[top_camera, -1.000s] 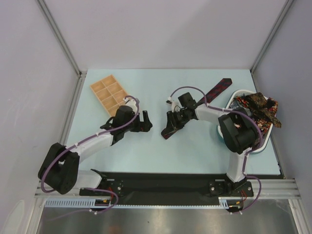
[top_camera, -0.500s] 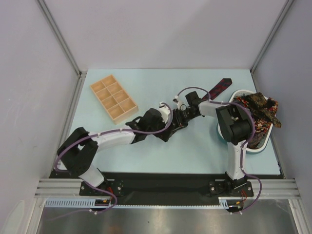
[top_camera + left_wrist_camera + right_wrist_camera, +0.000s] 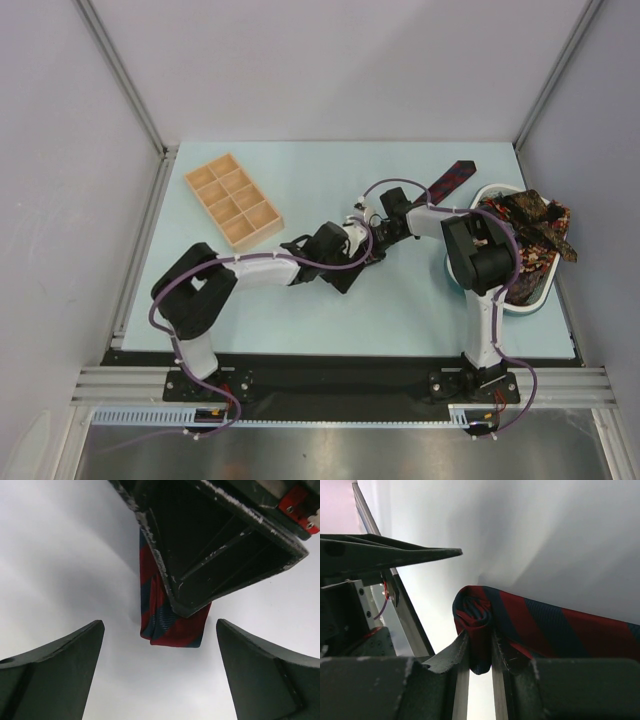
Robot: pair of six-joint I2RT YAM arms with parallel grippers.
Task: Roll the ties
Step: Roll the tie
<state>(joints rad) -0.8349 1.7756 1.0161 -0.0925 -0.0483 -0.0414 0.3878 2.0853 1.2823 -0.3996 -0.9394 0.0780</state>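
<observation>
A dark navy tie with red diagonal stripes (image 3: 450, 180) lies slanting across the table from the back right toward the middle. Its near end is partly rolled (image 3: 472, 610). My right gripper (image 3: 480, 649) is shut on that rolled end, the fabric pinched between both fingers; in the top view the right gripper (image 3: 373, 238) sits at the table's middle. My left gripper (image 3: 160, 680) stands wide open just in front of the tie's end (image 3: 172, 625), one finger on each side, not touching it. In the top view the left gripper (image 3: 360, 252) nearly meets the right one.
A wooden compartment tray (image 3: 232, 200) lies at the back left. A white oval basket (image 3: 530, 303) at the right edge holds a heap of other ties (image 3: 530, 225) in dark red, brown and gold. The right arm's elbow hangs over the basket.
My left arm has swung from beside the wooden tray to the tie's end at the right gripper. The right gripper kept hold of the tie and shifted slightly back and right.
</observation>
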